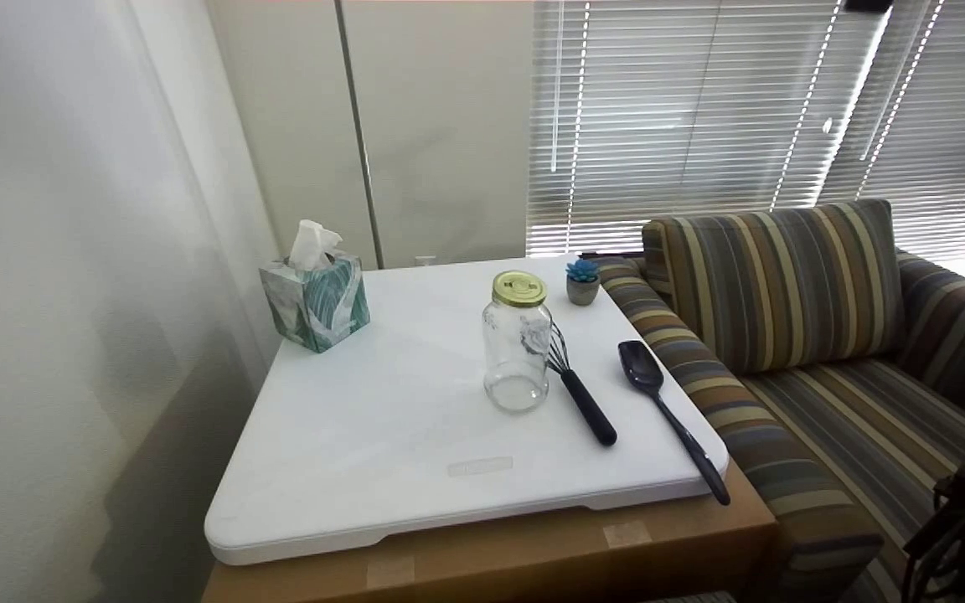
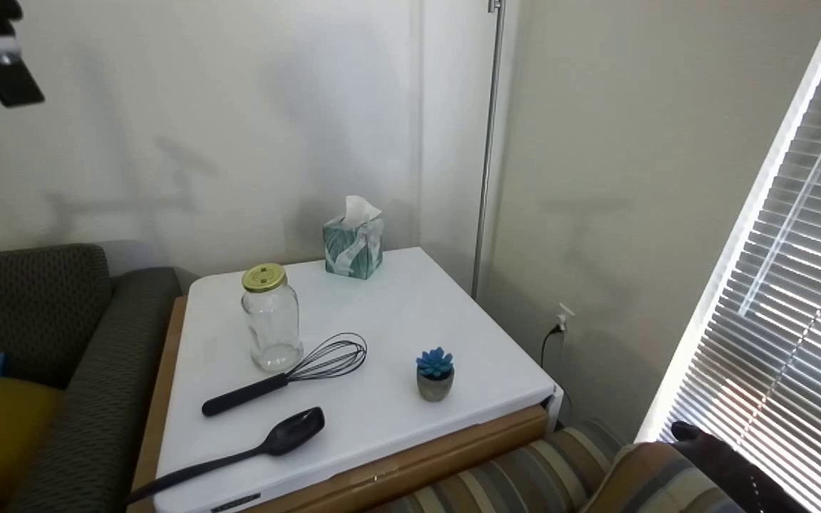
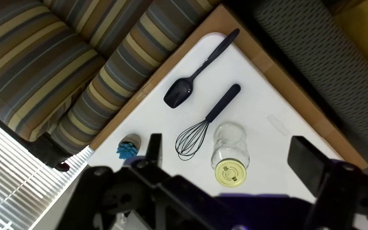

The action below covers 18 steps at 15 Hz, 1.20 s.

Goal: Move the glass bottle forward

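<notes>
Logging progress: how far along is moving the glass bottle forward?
Done: no confirmable forward move; the glass bottle stands upright on the white table. In hand: nothing; the tool is open, apart from it. Left: probably grasp, forward move and release, since it stands ungripped, though a finished move could look alike.
</notes>
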Tool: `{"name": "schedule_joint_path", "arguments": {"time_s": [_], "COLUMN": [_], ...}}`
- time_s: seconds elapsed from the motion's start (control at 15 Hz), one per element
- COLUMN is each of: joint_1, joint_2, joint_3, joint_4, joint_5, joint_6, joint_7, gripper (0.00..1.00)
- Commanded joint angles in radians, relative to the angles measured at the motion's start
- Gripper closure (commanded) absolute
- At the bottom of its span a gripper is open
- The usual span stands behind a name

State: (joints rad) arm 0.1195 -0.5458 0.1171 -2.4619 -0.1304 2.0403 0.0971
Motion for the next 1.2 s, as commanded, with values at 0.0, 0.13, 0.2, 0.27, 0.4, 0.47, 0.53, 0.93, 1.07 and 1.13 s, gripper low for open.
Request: {"name": "schedule_joint_path", "arguments": {"time_s": [0.0, 0.13, 0.2, 0.27, 0.4, 0.47, 0.53, 0.93, 1.07, 1.13], "joint_1": [-0.029, -0.042, -0.047, -0.048, -0.047, -0.041, -0.041, -0.049, -0.057, -0.062], "joint_2": [0.079, 0.119, 0.140, 0.161, 0.208, 0.161, 0.180, 0.246, 0.282, 0.298], "joint_3": [-0.016, -0.012, -0.007, -0.001, 0.004, 0.000, 0.003, 0.063, 0.090, 0.104], "joint_4": [-0.073, -0.105, -0.119, -0.130, -0.129, -0.129, -0.130, -0.117, -0.113, -0.110], "joint_5": [0.060, 0.083, 0.090, 0.095, 0.096, 0.085, 0.084, 0.082, 0.067, 0.058], "joint_6": [0.140, 0.200, 0.234, 0.262, 0.279, 0.245, 0.251, 0.360, 0.405, 0.418], "joint_7": [0.065, 0.117, 0.145, 0.167, 0.192, 0.167, 0.180, 0.364, 0.451, 0.498], "gripper": [0.00, 0.00, 0.00, 0.00, 0.00, 0.00, 0.00, 0.00, 0.00, 0.00]}}
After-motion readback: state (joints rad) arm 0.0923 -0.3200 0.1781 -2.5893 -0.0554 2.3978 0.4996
